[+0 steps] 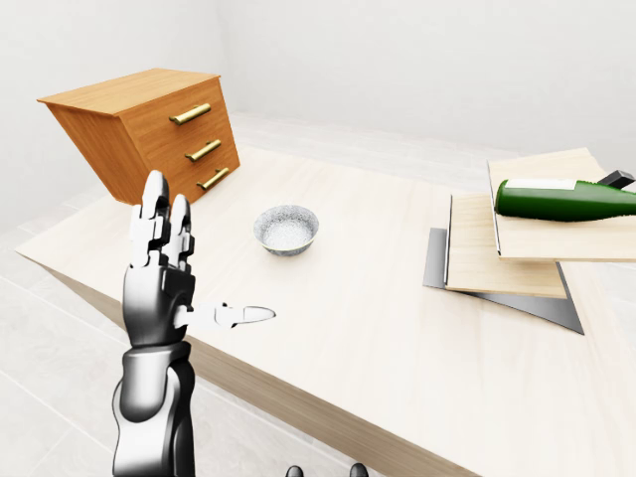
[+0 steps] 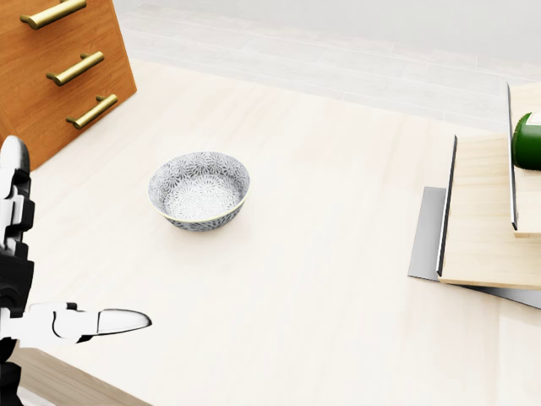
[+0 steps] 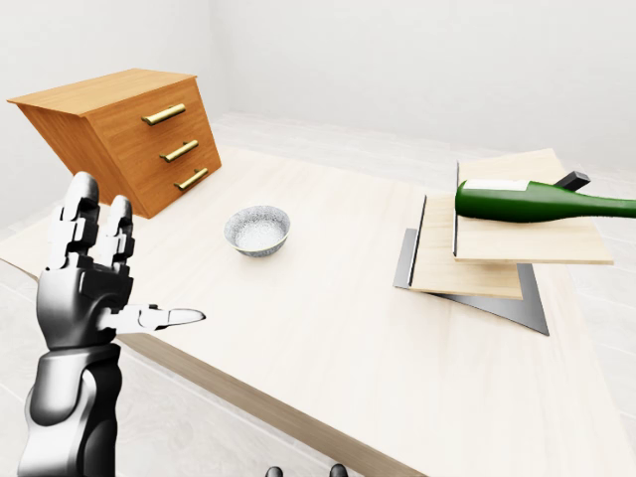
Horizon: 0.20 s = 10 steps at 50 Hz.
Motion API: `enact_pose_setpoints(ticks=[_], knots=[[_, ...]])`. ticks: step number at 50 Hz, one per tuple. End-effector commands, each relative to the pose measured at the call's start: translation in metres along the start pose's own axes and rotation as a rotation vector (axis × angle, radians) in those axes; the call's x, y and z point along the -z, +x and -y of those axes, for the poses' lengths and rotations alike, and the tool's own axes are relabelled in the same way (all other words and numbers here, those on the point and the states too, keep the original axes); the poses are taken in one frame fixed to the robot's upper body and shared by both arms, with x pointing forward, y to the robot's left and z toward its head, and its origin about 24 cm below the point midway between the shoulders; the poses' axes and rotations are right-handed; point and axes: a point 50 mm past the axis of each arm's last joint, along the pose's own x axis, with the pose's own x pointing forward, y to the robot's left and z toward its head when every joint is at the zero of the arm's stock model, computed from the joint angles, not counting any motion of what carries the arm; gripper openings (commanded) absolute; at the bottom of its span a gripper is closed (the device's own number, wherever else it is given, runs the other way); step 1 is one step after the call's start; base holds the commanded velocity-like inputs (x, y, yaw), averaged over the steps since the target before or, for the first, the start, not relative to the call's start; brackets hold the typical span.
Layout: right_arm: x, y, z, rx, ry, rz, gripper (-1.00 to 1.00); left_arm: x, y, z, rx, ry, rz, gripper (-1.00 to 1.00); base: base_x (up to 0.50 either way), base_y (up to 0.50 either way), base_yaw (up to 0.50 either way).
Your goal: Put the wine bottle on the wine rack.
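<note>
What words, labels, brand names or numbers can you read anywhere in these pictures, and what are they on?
None can be read.
Wine bottle: a pale band near its base, blank as far as the views show.
Bowl: a fine grey pattern only, no writing.
Chest of drawers: brass handles, no markings.
Wooden boards and table: plain.
</note>
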Motion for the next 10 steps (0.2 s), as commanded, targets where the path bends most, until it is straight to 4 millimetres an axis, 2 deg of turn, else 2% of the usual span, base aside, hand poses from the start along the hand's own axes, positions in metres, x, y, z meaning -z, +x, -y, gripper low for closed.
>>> enact_pose_setpoints(ticks=[1,10], knots=[[0.001,-0.006,-0.026,-0.107,0.0,-0.051,1.0,-0.004,-0.001,-0.001,0.001,0.0,0.015,1.0,0.0,0.0,0.0],[-0.003,-0.012,-0.038,-0.16,0.002,-0.057,1.0,-0.013,-0.003,-0.001,0.002,0.002,0.05,1.0,0.0,0.0,0.0]])
